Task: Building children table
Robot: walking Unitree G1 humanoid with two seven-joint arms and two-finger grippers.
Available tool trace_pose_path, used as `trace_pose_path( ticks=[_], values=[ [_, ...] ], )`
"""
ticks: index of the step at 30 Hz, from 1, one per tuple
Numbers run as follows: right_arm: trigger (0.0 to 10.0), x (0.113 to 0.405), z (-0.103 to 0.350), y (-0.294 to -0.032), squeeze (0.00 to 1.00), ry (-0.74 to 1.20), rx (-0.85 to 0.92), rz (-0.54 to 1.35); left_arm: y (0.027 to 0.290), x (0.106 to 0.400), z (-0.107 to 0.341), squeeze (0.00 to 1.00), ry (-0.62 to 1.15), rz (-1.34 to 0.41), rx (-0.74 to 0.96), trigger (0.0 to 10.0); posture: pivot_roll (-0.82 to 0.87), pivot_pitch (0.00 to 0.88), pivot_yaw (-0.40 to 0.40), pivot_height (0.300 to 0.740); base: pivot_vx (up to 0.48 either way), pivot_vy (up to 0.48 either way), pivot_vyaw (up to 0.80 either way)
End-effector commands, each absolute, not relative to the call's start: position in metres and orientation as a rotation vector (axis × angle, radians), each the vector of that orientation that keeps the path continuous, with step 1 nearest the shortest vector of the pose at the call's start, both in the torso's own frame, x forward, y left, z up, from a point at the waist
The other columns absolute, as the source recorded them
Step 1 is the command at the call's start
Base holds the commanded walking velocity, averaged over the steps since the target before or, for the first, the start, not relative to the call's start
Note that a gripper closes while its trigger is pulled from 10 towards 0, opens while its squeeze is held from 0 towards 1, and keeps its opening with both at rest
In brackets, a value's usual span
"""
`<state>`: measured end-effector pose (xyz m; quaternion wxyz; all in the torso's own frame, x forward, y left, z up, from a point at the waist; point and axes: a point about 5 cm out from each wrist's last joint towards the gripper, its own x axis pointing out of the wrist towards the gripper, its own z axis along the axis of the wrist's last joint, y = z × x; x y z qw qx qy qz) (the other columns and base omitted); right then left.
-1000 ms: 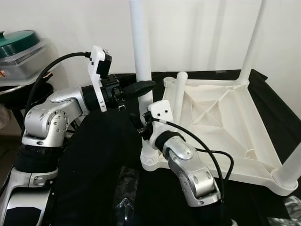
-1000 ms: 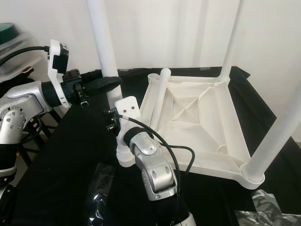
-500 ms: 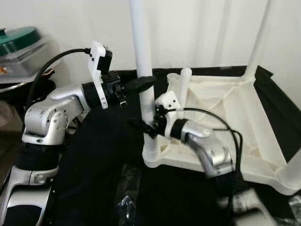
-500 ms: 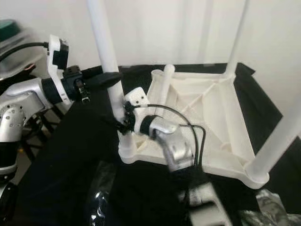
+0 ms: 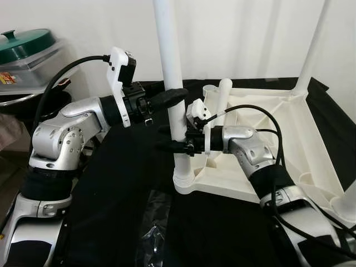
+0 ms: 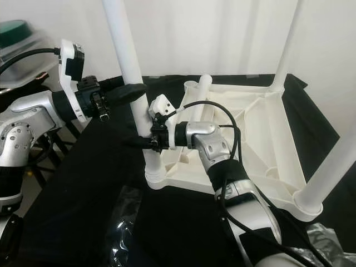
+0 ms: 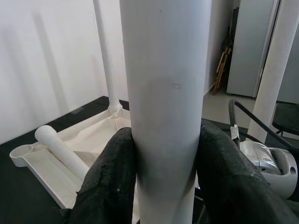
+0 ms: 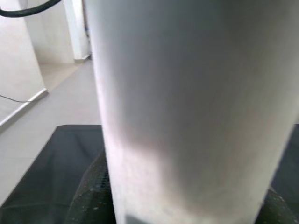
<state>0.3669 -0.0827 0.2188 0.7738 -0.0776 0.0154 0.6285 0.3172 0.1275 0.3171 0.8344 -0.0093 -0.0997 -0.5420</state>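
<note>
Nearest the camera, crinkled clear plastic wrap (image 5: 151, 233) lies on the black cloth (image 5: 119, 183) that covers the counter. Just beyond it an upright white leg (image 5: 177, 111) stands in the near-left corner socket (image 5: 185, 182) of the upturned white tabletop (image 5: 267, 133), which rests underside up on the cloth.

The right gripper (image 5: 172, 138) reaches in from the robot's right and is closed on the leg low down, a little above the socket, one black finger passing on each side of the tube. In the right wrist view the leg looms close and blurred between the dark fingers (image 8: 91, 196).

Higher on the same leg, the left gripper (image 5: 169, 98) comes in from the robot's left and clamps it about mid-height; the left wrist view shows both black fingers (image 7: 110, 177) pressed against the tube on either side.

Behind the held leg, a loose leg (image 5: 218, 111) lies tilted inside the tabletop, its upper end leaning near the far-left corner socket (image 5: 210, 89). Another leg (image 5: 314, 44) stands upright at the far-right corner, and part of one more (image 6: 334, 161) rises from the near-right corner.

Off to the far left, a green lid (image 5: 25, 44) sits on a clear container (image 5: 39, 69) against the white wall.
</note>
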Motion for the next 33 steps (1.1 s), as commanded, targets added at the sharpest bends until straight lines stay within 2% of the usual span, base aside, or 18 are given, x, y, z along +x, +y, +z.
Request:
trace_pose_path(
  ticks=[1,2,3,4,5,7,8,9,10,15,16,17,18,19,21,22,23,33],
  values=[
    [0.0,0.374,0.229,-0.100,0.00,-0.006,-0.157,1.277,0.126,0.315,0.306,0.00,-0.147,-1.190,-0.017,0.0,0.01,0.000,0.064,0.740,0.000,0.000,0.00],
    [0.0,0.374,0.229,-0.100,0.00,-0.006,-0.157,1.277,0.126,0.315,0.306,0.00,-0.147,-1.190,-0.017,0.0,0.01,0.000,0.064,0.740,0.000,0.000,0.00],
    [0.0,0.376,0.227,-0.102,0.00,-0.009,-0.153,1.285,0.126,0.316,0.306,0.00,-0.155,-1.177,-0.005,5.2,0.01,0.000,0.065,0.740,0.000,0.000,0.00],
    [0.0,0.376,0.227,-0.102,0.00,-0.009,-0.153,1.285,0.126,0.316,0.306,0.00,-0.155,-1.177,-0.005,5.2,0.01,0.000,0.065,0.740,0.000,0.000,0.00],
    [0.0,0.376,0.224,-0.103,0.00,-0.015,-0.144,1.277,0.125,0.316,0.305,1.00,-0.150,-1.176,0.001,10.0,0.00,0.000,0.068,0.740,0.000,0.000,0.00],
    [0.0,0.377,0.222,-0.104,0.00,-0.022,-0.137,1.257,0.124,0.317,0.306,1.00,-0.152,-1.156,-0.002,10.0,0.00,0.000,0.068,0.740,0.000,0.000,0.00],
    [0.0,0.378,0.219,-0.105,0.00,-0.030,-0.122,1.229,0.124,0.319,0.307,0.75,-0.155,-1.144,-0.012,10.0,0.00,0.000,0.066,0.740,0.000,0.000,0.00],
    [0.0,0.378,0.219,-0.105,0.00,-0.030,-0.122,1.229,0.124,0.319,0.307,0.75,-0.155,-1.144,-0.012,10.0,0.00,0.000,0.066,0.740,0.000,0.000,0.00],
    [0.0,0.380,0.216,-0.108,0.00,-0.037,-0.101,1.168,0.125,0.321,0.311,0.00,-0.165,-1.133,-0.040,10.0,-0.01,0.000,0.064,0.740,0.000,0.000,0.00],
    [0.0,0.380,0.211,-0.110,0.00,-0.038,-0.077,1.105,0.127,0.323,0.314,0.00,-0.175,-1.117,-0.050,10.0,-0.01,0.000,0.063,0.740,0.000,0.000,0.00],
    [0.0,0.379,0.203,-0.109,0.00,-0.024,-0.051,1.029,0.129,0.324,0.317,0.00,-0.182,-1.102,-0.060,10.0,-0.02,0.000,0.061,0.740,0.000,0.000,0.00],
    [0.0,0.369,0.166,-0.092,0.00,0.092,0.010,0.645,0.132,0.325,0.316,0.00,-0.182,-1.084,-0.062,10.0,-0.02,0.010,0.044,0.740,0.000,0.000,0.00],
    [0.0,0.354,0.144,-0.090,0.00,0.181,0.030,0.333,0.134,0.325,0.316,0.00,-0.181,-1.072,-0.060,10.0,-0.01,0.015,0.043,0.740,0.000,0.000,0.00],
    [0.0,0.322,0.122,-0.072,0.00,0.282,0.084,0.272,0.136,0.326,0.314,0.00,-0.176,-1.061,-0.065,10.0,0.00,0.021,0.045,0.740,0.000,0.000,0.00],
    [0.0,0.322,0.122,-0.072,0.00,0.282,0.084,0.272,0.136,0.326,0.314,0.00,-0.176,-1.061,-0.065,10.0,0.00,0.021,0.045,0.740,0.000,0.000,0.00],
    [0.0,0.303,0.119,-0.055,0.00,0.310,0.125,0.303,0.137,0.326,0.311,0.00,-0.166,-1.053,-0.066,10.0,-0.01,0.023,0.051,0.740,0.000,0.000,0.00],
    [0.0,0.297,0.121,-0.043,0.00,0.297,0.155,0.391,0.137,0.326,0.308,0.00,-0.159,-1.051,-0.070,10.0,-0.03,0.010,0.067,0.740,0.000,0.000,0.00],
    [0.0,0.314,0.143,-0.036,0.00,0.210,0.131,0.486,0.138,0.318,0.291,0.00,-0.129,-1.044,-0.108,10.0,-0.02,0.011,0.048,0.740,0.000,0.000,0.00]
  ],
)
